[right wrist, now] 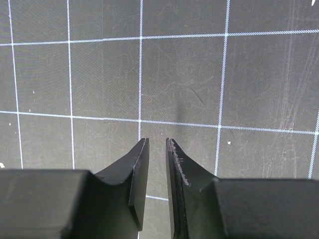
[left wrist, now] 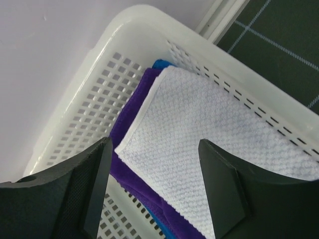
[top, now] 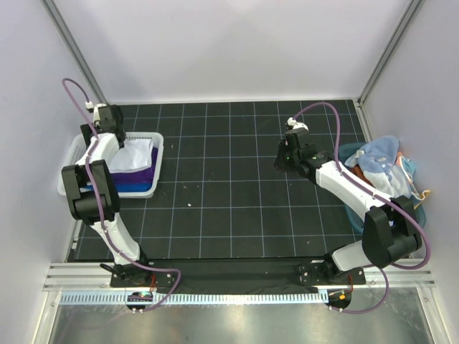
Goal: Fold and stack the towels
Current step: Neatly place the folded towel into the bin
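Three folded towels lie stacked in a white perforated basket (top: 159,152) at the far left: the white towel (top: 138,152) on top, the purple towel (top: 128,174) under it, the blue towel (top: 133,185) at the bottom. In the left wrist view the white towel (left wrist: 214,129) covers the purple towel (left wrist: 130,107), and a blue corner (left wrist: 160,63) shows. My left gripper (top: 115,135) (left wrist: 154,143) hangs open just above the stack and holds nothing. My right gripper (top: 280,163) (right wrist: 157,142) hovers over the bare mat, its jaws nearly together with a narrow slit, empty.
A blue tub (top: 353,152) at the right edge holds crumpled light-blue, white and orange cloths (top: 384,161). The table is a black gridded mat (top: 215,186). White walls and metal posts close in the left, back and right. The basket wall (left wrist: 99,84) stands against the left wall.
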